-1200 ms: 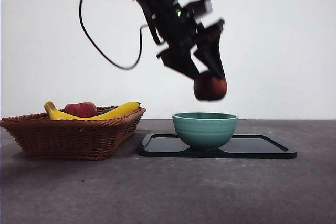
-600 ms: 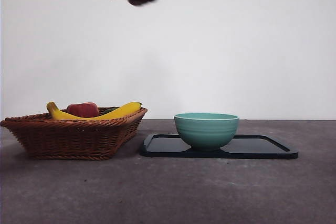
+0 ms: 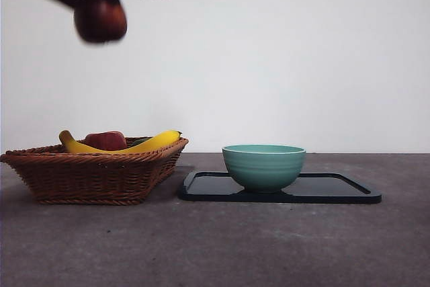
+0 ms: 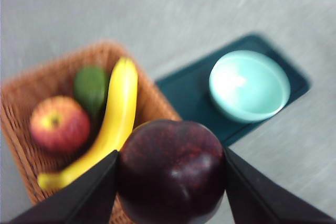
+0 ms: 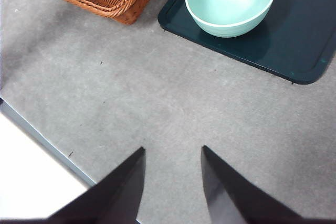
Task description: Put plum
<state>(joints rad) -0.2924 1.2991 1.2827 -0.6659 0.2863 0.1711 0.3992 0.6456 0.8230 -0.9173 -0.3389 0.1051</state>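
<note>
The left gripper (image 4: 170,182) is holding the plum (image 4: 172,170) between its two jaws, which are pressing on both sides of the fruit, and it is hanging high in the air above the wicker basket (image 3: 94,169), near the upper corner of the front view (image 3: 99,19). The right gripper (image 5: 172,179) is waiting over bare table (image 5: 157,103) with its jaws apart and nothing between them. The task sentence is not saying where the plum must go; I am judging from its place over the basket that the basket is perhaps the goal, but the teal bowl (image 3: 263,165) on the dark tray (image 3: 336,189) is not, since the plum was carried away from over it. To do this step well, the arm is needing to come down slowly and straight, to keep the grip firm because the fruit is smooth and round, and to choose a free place, since the basket is already holding other fruit and a drop from high could make it roll or bounce out. Counting the things: one plum, one red apple (image 4: 59,124), one banana (image 4: 107,124), one green fruit (image 4: 90,87), one basket, one bowl and one tray.
</note>
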